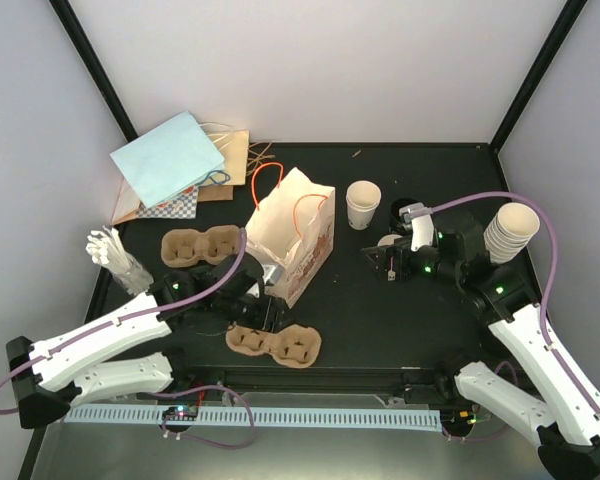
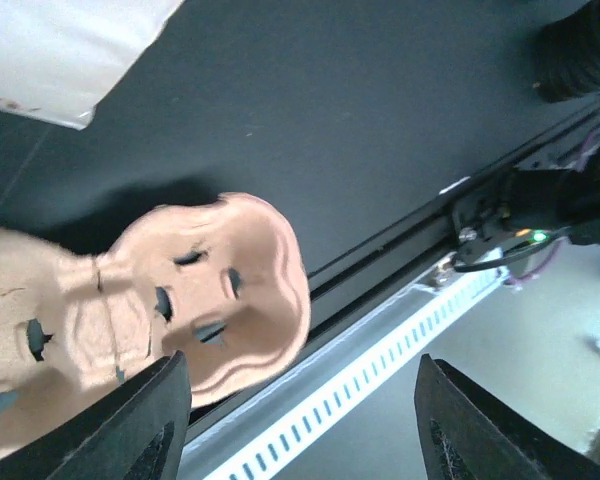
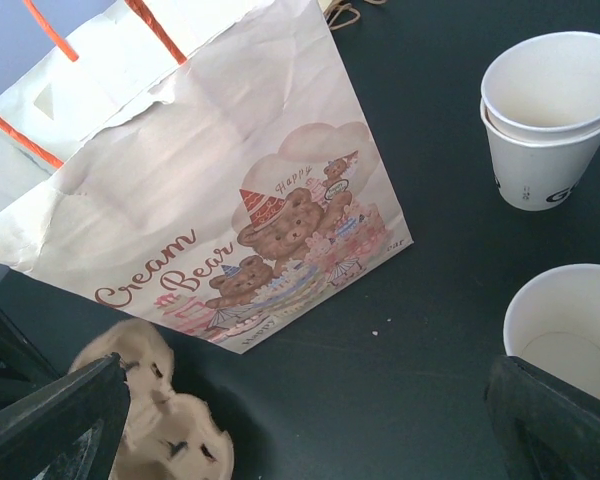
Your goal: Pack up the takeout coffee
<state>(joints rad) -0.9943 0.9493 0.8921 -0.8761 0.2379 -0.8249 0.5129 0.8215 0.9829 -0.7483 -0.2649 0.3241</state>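
Two nested white paper coffee cups (image 1: pixel 363 203) (image 3: pixel 545 120) stand right of the printed cream paper bag (image 1: pixel 290 235) (image 3: pixel 210 170). A third cup (image 3: pixel 570 330) stands by my right finger, open at the top. My right gripper (image 1: pixel 385 262) (image 3: pixel 305 430) is open wide above bare table between bag and cups, with nothing in it. A brown pulp cup tray (image 1: pixel 275 343) (image 2: pixel 180 300) lies near the front edge with no cups in it. My left gripper (image 1: pixel 263 305) (image 2: pixel 300 430) hangs just above it, open, and nothing sits between its fingers (image 2: pixel 140 425).
A second pulp tray (image 1: pixel 200 245) lies left of the bag. A tall stack of cups (image 1: pixel 510 232) stands at the right. Blue and brown paper bags (image 1: pixel 170 155) lie at the back left, white stirrers (image 1: pixel 115 255) at the left edge, a slotted white strip (image 1: pixel 250 415) along the front.
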